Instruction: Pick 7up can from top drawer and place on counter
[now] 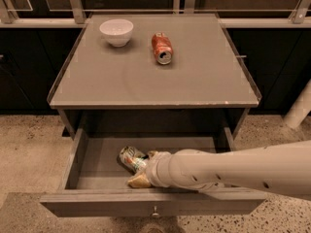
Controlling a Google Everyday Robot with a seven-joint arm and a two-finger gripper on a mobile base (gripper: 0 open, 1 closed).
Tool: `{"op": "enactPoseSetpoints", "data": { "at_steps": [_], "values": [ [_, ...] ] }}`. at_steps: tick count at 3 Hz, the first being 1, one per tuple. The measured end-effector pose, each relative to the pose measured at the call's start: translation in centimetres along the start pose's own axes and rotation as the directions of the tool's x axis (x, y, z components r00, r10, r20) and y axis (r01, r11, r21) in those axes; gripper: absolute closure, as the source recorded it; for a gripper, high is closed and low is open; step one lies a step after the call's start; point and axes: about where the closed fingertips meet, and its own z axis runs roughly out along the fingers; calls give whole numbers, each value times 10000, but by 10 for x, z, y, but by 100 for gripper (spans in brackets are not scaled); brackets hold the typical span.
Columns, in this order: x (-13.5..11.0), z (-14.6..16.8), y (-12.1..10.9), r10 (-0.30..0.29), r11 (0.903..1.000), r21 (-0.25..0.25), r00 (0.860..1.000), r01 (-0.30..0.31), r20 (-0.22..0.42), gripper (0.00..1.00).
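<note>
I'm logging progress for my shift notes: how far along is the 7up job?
Done: the top drawer stands open. In hand: the gripper is down inside it, right at the 7up can, which lies on the drawer floor. Left: lifting the can out and setting it on the counter, where a red can and white bowl sit.
</note>
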Motion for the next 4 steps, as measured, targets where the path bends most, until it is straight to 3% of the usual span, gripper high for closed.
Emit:
{"op": "enactPoseSetpoints", "data": {
  "at_steps": [2,3,4],
  "values": [
    [0,0,0,-1,10000,0,10000,1,0,87],
    [-3,-1,-1,-22,10000,-71,10000,23,61,100],
    [1,-11,-30,-168,9998,-138,9997,171,192,100]
  ]
}}
